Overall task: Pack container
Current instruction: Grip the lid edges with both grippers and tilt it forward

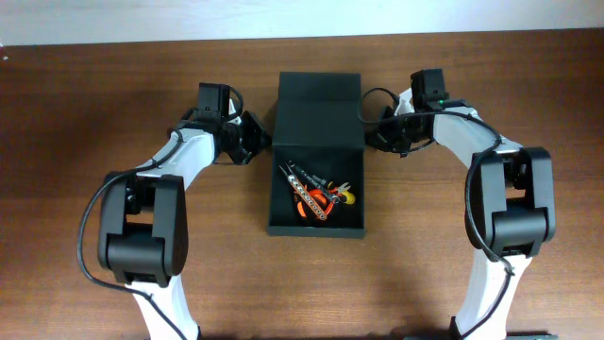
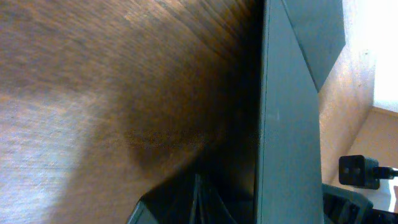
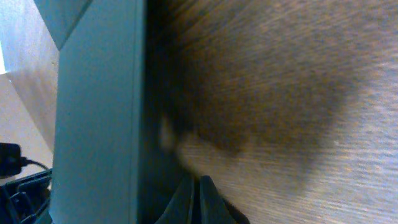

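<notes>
The dark green container (image 1: 316, 227) sits open at the table's middle, its flap lid (image 1: 319, 109) laid back at the far side. Several orange and black hand tools (image 1: 316, 194) lie inside. My left gripper (image 1: 260, 137) is shut and empty beside the lid's left edge; the left wrist view shows its fingers (image 2: 198, 199) pressed together next to the box wall (image 2: 289, 124). My right gripper (image 1: 375, 132) is shut and empty beside the lid's right edge; the right wrist view shows its fingertips (image 3: 199, 196) together next to the wall (image 3: 99, 124).
The brown wooden table (image 1: 94, 85) spreads around the box. A black plug and cable (image 2: 360, 173) show at the edge of the left wrist view.
</notes>
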{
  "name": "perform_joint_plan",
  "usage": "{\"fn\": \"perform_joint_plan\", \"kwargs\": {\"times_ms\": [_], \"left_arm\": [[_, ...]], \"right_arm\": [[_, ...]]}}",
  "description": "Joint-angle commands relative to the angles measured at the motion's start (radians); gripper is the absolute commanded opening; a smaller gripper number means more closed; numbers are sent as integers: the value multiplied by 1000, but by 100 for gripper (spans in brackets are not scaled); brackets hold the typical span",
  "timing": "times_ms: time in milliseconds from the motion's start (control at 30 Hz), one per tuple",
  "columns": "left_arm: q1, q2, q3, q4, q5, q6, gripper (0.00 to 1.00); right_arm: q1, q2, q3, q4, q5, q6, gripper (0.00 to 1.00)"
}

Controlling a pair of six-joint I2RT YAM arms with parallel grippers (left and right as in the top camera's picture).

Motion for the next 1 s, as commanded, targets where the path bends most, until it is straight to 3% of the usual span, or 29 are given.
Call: {"fn": "perform_joint_plan", "kwargs": {"times_ms": [0,400,967], "left_arm": [[-3,52,19,37,63,-39,2],[-2,78,35,219,170,-22,2],[-2,76,209,55,244,272,2]], "right_arm": [[10,13,21,15,-26,16,4],[13,13,21,164,-78,-44,4],[12,-18,21,282,-208,-260,4]]}}
